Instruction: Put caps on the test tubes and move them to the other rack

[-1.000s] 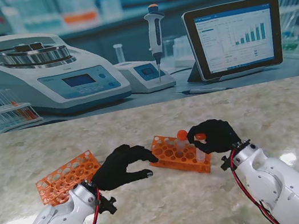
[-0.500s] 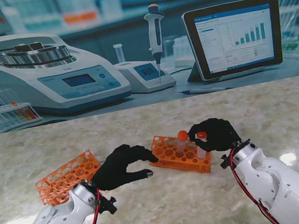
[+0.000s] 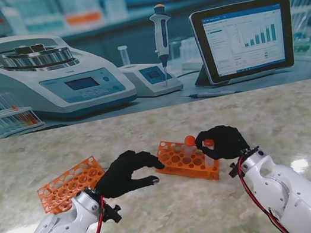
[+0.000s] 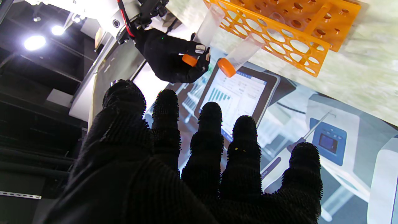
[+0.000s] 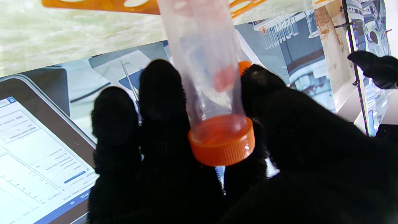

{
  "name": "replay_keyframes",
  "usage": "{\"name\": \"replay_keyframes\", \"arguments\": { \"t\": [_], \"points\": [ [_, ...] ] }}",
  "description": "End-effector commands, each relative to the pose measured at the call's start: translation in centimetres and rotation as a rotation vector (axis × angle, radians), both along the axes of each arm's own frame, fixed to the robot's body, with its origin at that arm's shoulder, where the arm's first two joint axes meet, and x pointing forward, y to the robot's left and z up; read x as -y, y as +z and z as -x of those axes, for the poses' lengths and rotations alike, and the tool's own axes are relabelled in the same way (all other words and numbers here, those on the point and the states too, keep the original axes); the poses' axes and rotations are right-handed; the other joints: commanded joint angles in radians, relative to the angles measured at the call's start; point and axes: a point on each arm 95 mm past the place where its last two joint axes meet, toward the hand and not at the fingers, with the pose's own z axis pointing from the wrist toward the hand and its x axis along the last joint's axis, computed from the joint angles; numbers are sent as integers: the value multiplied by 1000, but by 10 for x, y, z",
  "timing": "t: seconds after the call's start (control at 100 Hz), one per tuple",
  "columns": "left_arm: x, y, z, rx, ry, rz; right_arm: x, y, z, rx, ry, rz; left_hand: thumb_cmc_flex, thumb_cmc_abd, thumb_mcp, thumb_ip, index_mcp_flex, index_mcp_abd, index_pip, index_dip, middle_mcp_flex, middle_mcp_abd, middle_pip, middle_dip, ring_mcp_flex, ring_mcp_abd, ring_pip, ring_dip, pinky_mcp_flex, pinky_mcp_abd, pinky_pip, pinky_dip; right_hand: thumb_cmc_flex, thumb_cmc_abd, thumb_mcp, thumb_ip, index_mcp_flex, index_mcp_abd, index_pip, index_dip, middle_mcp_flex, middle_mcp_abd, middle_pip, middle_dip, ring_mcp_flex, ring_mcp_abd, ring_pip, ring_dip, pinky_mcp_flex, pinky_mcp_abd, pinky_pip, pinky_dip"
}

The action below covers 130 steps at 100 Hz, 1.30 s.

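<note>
Looking down from the stand, we see two orange perforated plastic racks: the left rack (image 3: 71,184) empty, the right rack (image 3: 186,159) holding a clear orange-capped tube (image 3: 191,141). Our left hand (image 4: 174,174) shows spread, empty fingers. Our right hand (image 5: 279,161) pinches a second capped tube (image 5: 211,102) between thumb and fingers.

Marble counter (image 3: 162,224). Behind its far edge: centrifuge (image 3: 40,76) at left, pipette (image 3: 161,37) upright on stand, tablet (image 3: 244,39) showing bar chart at right.
</note>
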Motion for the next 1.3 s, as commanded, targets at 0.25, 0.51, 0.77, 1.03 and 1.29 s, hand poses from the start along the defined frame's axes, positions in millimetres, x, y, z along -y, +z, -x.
{"name": "replay_keyframes", "arguments": {
  "t": [0.25,0.51,0.77,1.03,1.29],
  "points": [
    [0,-1,0,-7,-1,-6,3,-6,6,-15,8,53,-1,26,-12,-4,11,5,-24,-3,-20,-2,-16,-15,-31,-21,-14,-11,-18,-10,-45,-20,12,48,-114,11,-222,2,96,-256,-111,-163,-127,-94,-204,16,-245,-73,-309,79,-108,-14],
    [0,-1,0,-9,-2,-8,6,-5,7,-10,20,99,-4,29,-13,-4,9,6,-25,-2,-22,-4,-17,-15,-33,-20,-15,-11,-20,-11,-47,-20,-141,121,-194,76,-188,57,-168,-197,-218,-152,-186,-291,-366,67,-395,-176,-526,143,-226,-51],
    [0,-2,0,-10,-3,-8,7,-3,10,11,17,119,-11,40,-13,-4,2,9,-31,-5,-29,-3,-20,-17,-37,-20,-18,-13,-20,-11,-50,-21,-200,160,-237,113,-194,73,-243,-146,-257,-146,-229,-335,-446,107,-458,-242,-619,172,-290,-88],
    [0,-2,0,-19,-1,0,9,8,17,47,18,108,-36,89,-17,-5,-24,29,-66,-30,-42,11,-33,-32,-35,2,-26,-23,-16,-2,-59,-28,-227,191,-270,114,-213,83,-269,-148,-281,-137,-253,-367,-488,102,-491,-294,-650,176,-323,-126],
    [-2,-2,0,-34,6,13,9,21,32,87,37,95,-78,152,-25,-6,-49,45,-113,-76,-67,21,-44,-55,-40,30,-36,-42,-10,14,-72,-40,-255,241,-308,119,-250,109,-314,-181,-302,-132,-310,-464,-520,83,-545,-392,-670,180,-358,-207]
  ]
}}
